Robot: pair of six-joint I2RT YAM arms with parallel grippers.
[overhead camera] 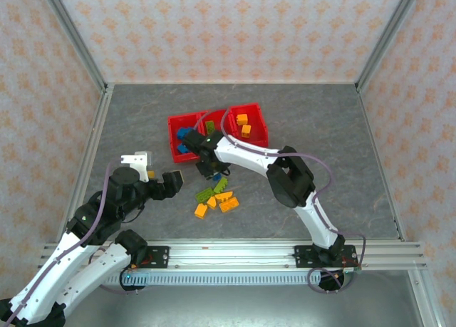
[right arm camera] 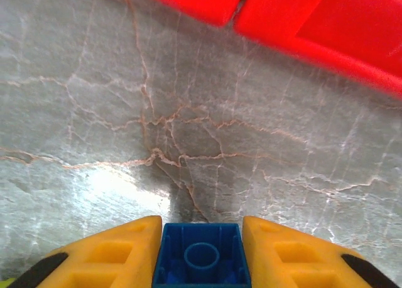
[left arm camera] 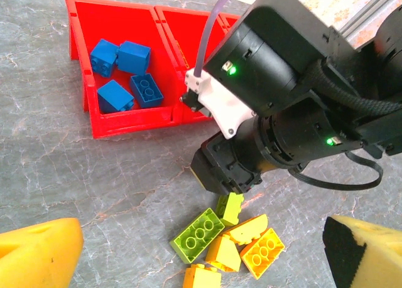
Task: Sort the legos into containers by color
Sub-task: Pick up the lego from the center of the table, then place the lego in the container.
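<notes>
Since the right gripper (overhead camera: 209,172) has its two yellow fingers (right arm camera: 113,256) pressed against opposite sides of a blue brick (right arm camera: 202,258), the relation that counts now is brick to bin. The brick looks square, so it has no long axis to align. Its hollow underside, with the round tube, faces the wrist camera. Whether it has left the table (overhead camera: 320,127): cannot tell.

The red tray (overhead camera: 258,120) lies just beyond the gripper, on the far side from the arm bases. Its left bin (left arm camera: 132,122) holds four blue bricks (left arm camera: 122,71) and sits ahead and to the left of the gripper. In the right wrist view the tray wall runs across the top, with a seam between two bins ahead, near but not touching. The right bin holds two orange bricks (overhead camera: 242,118).

Judgement: what remains for this brick is a lift, a short carry forward and left, and a drop into the left bin. The right arm is nearer and already loaded.

Right arm pose: it reaches forward and left across the centre with the elbow raised and the wrist pitched down. The gripper is low between the tray front and the pile of loose green and orange bricks (left arm camera: 226,244).

Left gripper (overhead camera: 173,182): fingers spread wide with nothing between them. It sits left of the pile, pointing at it, apart from it.
</notes>
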